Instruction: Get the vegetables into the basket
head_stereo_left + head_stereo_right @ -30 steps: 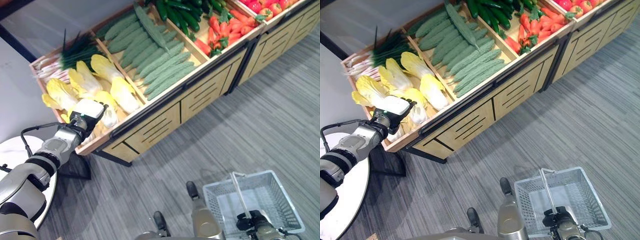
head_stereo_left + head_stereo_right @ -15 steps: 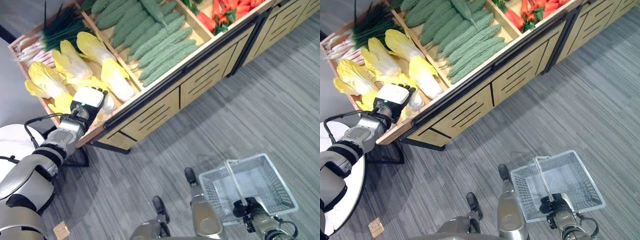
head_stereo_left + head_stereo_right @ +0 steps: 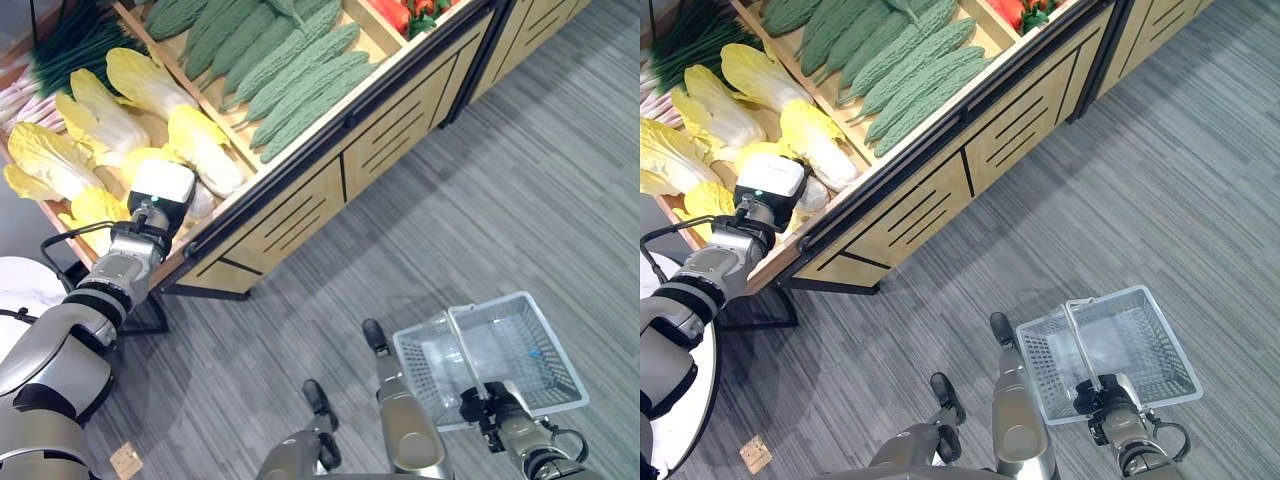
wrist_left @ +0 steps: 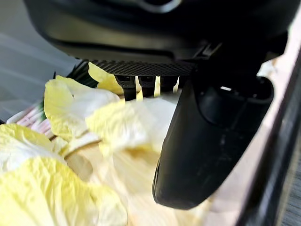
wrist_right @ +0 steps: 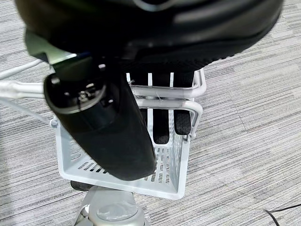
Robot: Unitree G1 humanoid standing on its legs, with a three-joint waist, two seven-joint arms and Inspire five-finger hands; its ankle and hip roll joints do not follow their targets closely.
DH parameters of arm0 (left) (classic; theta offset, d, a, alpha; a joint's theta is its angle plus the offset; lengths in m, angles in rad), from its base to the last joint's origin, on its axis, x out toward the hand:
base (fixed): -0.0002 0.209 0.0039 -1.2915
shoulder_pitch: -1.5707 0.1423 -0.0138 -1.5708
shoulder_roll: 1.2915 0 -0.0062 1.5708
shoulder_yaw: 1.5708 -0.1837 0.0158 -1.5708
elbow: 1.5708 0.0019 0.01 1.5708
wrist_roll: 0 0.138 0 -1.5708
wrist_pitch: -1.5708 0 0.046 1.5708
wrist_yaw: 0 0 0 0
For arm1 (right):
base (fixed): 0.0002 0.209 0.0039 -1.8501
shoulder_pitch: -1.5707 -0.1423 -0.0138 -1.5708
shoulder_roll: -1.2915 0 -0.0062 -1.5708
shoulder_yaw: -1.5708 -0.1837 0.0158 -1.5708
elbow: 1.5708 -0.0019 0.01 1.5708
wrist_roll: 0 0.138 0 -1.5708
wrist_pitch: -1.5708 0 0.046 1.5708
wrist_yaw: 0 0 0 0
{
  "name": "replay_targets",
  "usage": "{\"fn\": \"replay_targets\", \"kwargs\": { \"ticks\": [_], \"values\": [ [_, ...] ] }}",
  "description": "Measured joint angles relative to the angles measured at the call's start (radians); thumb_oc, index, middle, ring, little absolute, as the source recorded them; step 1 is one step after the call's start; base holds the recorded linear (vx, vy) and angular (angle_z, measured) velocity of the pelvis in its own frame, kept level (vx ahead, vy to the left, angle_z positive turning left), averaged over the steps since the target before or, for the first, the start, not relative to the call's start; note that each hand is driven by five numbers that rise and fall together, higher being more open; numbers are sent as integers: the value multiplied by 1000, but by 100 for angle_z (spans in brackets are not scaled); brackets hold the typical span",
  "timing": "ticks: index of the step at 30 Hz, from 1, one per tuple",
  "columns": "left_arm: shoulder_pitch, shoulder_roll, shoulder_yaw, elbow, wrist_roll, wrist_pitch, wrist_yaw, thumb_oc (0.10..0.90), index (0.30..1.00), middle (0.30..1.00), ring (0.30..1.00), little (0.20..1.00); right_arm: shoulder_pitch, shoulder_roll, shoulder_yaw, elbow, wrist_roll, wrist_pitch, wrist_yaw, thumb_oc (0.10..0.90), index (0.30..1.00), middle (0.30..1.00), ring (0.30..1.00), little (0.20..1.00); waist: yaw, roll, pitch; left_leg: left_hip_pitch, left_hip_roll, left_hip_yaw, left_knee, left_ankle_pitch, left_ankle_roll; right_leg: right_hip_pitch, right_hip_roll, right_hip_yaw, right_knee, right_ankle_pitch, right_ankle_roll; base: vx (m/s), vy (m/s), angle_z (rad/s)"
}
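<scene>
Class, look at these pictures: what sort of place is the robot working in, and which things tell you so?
Probably a shop's produce section: a wooden display stand with compartments of cabbages and bitter gourds, plus a white shopping basket.

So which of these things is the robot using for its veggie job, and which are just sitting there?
For the job:
- yellow cabbages, left hand over them
- white basket, right hand curled round its handle

Just there:
- green gourds
- wooden stand
- grey floor
- round white table
</scene>
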Motion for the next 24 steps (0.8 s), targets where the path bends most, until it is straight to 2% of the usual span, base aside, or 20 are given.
{"fn": "replay_targets", "kwargs": {
  "ticks": [8,10,14,17,18,20,21,24],
  "values": [
    [0,-2,17,-17,0,0,-4,400,300,300,300,300,-4,0,37,-4,0,-1,0,400,300,300,300,300,4,-7,5,8,4,1,0,0,-1,9,4,-1,0,5,-5,-6,-9,-1],
    [3,-2,39,-41,-1,0,-5,400,300,300,300,300,-8,2,38,-5,0,-1,2,400,300,300,300,300,11,-18,11,12,4,1,0,1,-1,13,4,-1,0,7,-7,-41,1,0],
    [54,-7,128,-80,-34,0,0,400,300,300,300,300,-12,4,37,-6,0,0,2,400,300,300,300,300,24,-26,13,20,5,-2,0,1,-2,23,4,-4,1,15,-16,0,0,0],
    [177,-25,289,-198,-92,15,17,400,300,300,300,300,-22,15,36,-9,-1,6,3,400,300,300,300,300,29,-37,15,49,10,-9,0,-1,-5,55,6,-14,0,13,-15,-8,5,8],
    [196,-29,307,-214,-108,16,23,400,300,300,300,300,-19,16,37,-8,-1,7,4,400,300,300,300,300,31,-41,15,57,11,-13,0,-1,-5,66,5,-20,0,12,-16,-12,11,15],
    [241,-33,335,-259,-137,17,23,400,300,300,300,300,-22,22,34,-10,-1,9,6,400,300,300,300,300,50,-57,13,74,10,-21,-1,-1,-5,86,3,-26,1,9,-15,-1,13,15],
    [331,-40,393,-343,-151,14,26,400,300,300,300,300,-19,32,34,-9,-2,13,11,400,300,300,300,300,58,-74,8,93,12,-33,-4,-1,-5,111,2,-37,0,-1,-11,10,16,19],
    [424,-41,432,-440,-157,13,27,400,300,300,300,300,-1,48,33,-4,-7,21,21,400,300,300,300,300,76,-104,-10,115,13,-56,-5,-1,-5,141,-2,-57,0,-14,-11,21,15,22]
  ]
}}
